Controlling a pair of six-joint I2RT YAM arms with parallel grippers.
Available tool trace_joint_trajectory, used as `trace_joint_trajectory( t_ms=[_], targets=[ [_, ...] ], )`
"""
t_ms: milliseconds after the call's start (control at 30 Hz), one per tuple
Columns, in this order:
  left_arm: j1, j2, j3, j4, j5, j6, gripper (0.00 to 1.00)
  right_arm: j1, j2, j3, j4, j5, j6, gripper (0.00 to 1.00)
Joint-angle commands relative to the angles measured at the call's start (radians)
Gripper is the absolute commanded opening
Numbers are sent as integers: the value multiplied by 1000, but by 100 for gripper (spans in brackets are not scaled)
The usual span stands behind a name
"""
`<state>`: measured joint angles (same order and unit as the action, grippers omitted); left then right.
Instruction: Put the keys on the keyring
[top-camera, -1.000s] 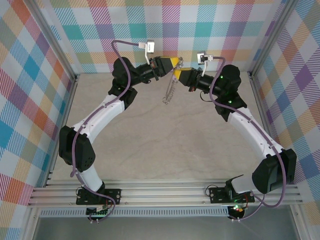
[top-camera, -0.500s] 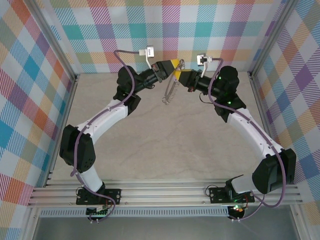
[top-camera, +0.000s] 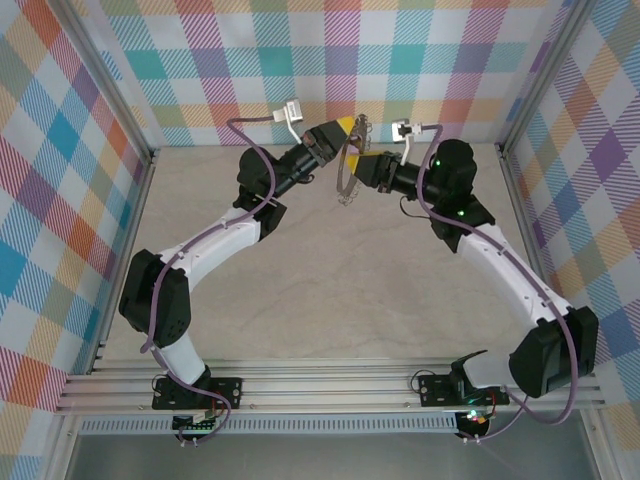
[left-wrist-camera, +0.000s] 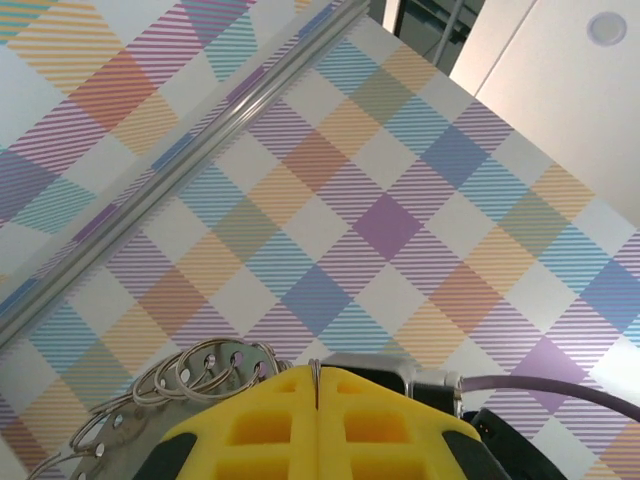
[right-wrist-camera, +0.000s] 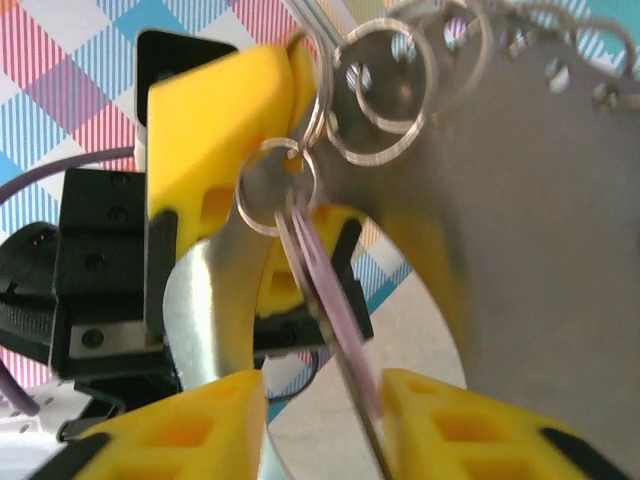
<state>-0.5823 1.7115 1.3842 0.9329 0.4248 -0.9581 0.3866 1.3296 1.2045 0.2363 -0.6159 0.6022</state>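
Two arms: the left arm (top-camera: 215, 240) and the right arm (top-camera: 500, 262). Two claws: the left claw (top-camera: 346, 124) and the right claw (top-camera: 358, 160). One keyring (top-camera: 345, 178). One lilac key (right-wrist-camera: 335, 300). At least four small rings (right-wrist-camera: 385, 100) show, overlapping too much for a full count.

Both arms reaching inward, left gripper (top-camera: 349, 126) clamped tight, right gripper (top-camera: 360, 160) fingers parted

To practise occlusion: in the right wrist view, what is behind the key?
Behind the key: the left gripper, shut on the keyring, with plaid wall beyond. The blurred keyring hides what lies past it.
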Motion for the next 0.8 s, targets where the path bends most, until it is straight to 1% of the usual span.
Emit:
trace_joint_trajectory(
  t_ms=[0, 67, 133, 233, 300, 367, 533, 767],
  targets=[
    [-12, -20, 8, 121, -5, -18, 0, -3, -68, -11, -37, 10, -35, 46],
    [-12, -17, 10, 132, 5, -13, 0, -13, -109, -30, -65, 18, -48, 52],
    [-13, -16, 12, 132, 13, -6, 0, -33, -149, -48, -81, 25, -50, 54],
    [-13, -15, 16, 132, 29, 1, 0, -62, -197, -54, -78, 52, -44, 55],
    [-13, -14, 17, 130, 35, 8, 0, -72, -204, -36, -63, 68, -31, 55],
    [-13, -13, 19, 128, 37, 12, 0, -74, -183, 0, -33, 69, -4, 55],
    [-13, -13, 17, 127, 40, 16, 0, -74, -78, 84, 120, 31, 134, 54],
    [-13, -15, 17, 126, 40, 19, 0, -74, 15, 125, 255, 12, 267, 48]
  ],
)
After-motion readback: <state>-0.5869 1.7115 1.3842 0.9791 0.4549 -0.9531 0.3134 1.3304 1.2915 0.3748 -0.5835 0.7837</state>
